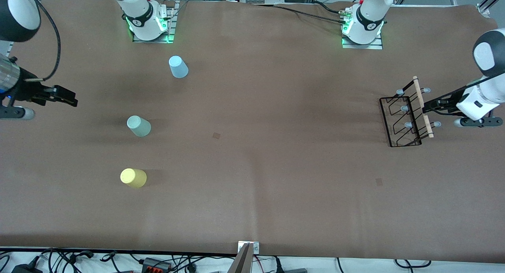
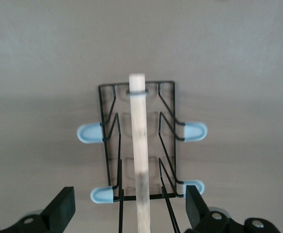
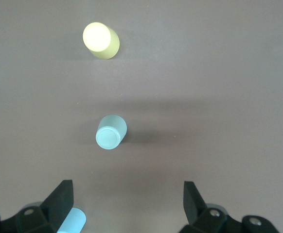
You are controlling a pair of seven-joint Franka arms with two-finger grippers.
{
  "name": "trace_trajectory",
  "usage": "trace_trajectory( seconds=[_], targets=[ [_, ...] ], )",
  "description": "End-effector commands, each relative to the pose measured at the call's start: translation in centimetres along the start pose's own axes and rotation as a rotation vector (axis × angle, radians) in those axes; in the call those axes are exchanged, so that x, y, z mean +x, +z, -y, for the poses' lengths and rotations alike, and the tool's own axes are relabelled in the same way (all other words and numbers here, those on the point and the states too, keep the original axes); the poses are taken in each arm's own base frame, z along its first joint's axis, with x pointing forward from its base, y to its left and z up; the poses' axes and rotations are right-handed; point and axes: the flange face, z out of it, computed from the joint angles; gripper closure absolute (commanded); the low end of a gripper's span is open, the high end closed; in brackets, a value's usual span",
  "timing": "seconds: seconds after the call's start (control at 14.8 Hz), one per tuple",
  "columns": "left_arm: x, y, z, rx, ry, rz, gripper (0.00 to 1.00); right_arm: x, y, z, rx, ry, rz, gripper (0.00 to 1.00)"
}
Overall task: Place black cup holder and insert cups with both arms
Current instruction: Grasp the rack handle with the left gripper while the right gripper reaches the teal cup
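Black thin-wire cup holder [image 1: 404, 121] with round wooden rod [image 1: 423, 107] stands at the table's [image 1: 252, 154] left-arm end; open left claw [image 2: 129, 206] hovers over it, open right claw [image 3: 127, 204] over smooth tapered plastic cups [image 3: 111, 131]

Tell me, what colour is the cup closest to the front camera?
Yellow cup; the front view shows it best.

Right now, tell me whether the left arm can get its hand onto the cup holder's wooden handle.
Probably yes. The left hand is open above the wooden handle of the black cup holder, one finger on each side, and nothing lies between them.
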Motion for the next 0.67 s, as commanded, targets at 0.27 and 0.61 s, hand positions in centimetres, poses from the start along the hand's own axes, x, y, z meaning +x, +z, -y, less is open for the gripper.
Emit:
trace_trajectory(
  seconds=[0.27, 0.61],
  targets=[
    [-4.1, 0.7, -1.2, 0.021, 0.043, 0.009, 0.08, 1.5, 3.7, 2.2, -0.014, -0.038, 0.065, 0.0],
    [-4.3, 1.4, -1.5, 0.018, 0.048, 0.028, 0.38, 3.2, 8.2, 1.8, -0.007, -0.02, 0.109, 0.0]
  ],
)
